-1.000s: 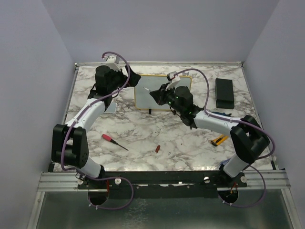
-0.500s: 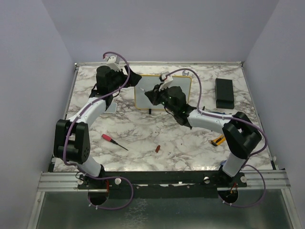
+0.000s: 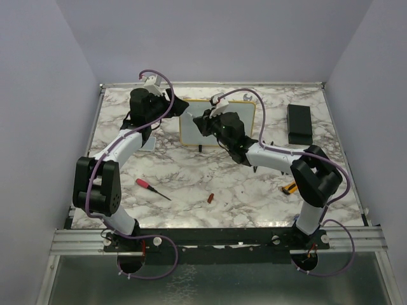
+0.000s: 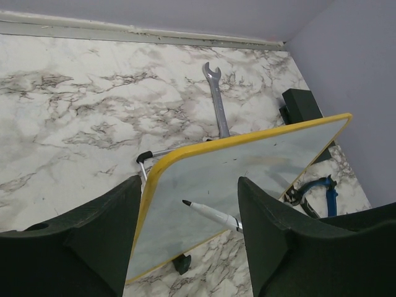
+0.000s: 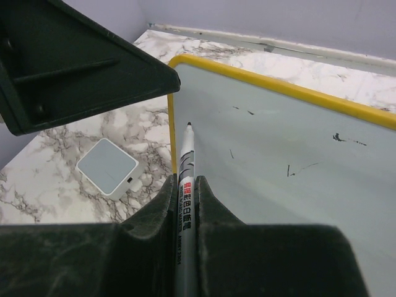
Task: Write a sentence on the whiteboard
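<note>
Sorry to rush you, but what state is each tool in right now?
Left tool: open, holding nothing.
Right tool: closed on the marker.

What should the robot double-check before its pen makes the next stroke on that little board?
1. Marker clamped in right hand: ok.
2. Cap off, tip bare: ok.
3. Tip touching whiteboard: cannot tell.
4. Free writing space: ok, only a few stray marks.
5. Left hand bracing the board: cannot tell; it is open beside the yellow edge.
</note>
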Tool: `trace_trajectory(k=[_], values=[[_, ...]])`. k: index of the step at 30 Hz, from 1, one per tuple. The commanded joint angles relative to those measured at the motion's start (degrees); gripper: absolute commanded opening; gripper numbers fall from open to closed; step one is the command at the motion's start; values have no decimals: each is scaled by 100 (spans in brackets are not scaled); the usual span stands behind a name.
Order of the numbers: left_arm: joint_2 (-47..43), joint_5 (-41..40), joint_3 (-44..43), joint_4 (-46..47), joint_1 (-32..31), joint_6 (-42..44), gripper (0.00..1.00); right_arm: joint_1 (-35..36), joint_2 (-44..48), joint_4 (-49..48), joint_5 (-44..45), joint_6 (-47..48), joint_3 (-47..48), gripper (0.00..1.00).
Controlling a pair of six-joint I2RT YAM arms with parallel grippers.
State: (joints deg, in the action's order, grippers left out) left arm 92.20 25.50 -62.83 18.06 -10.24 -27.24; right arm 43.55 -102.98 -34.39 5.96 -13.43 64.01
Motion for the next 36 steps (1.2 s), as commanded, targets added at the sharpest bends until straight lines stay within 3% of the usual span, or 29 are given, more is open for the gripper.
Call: trace_trajectory(k=[1,36], values=[[111,213,-19,153,-7,-42,63,40,-214,-187,142,151,249,0],[83,298,-28,155,-84,-30,51,197,-366,-54,374,62,-193,0]])
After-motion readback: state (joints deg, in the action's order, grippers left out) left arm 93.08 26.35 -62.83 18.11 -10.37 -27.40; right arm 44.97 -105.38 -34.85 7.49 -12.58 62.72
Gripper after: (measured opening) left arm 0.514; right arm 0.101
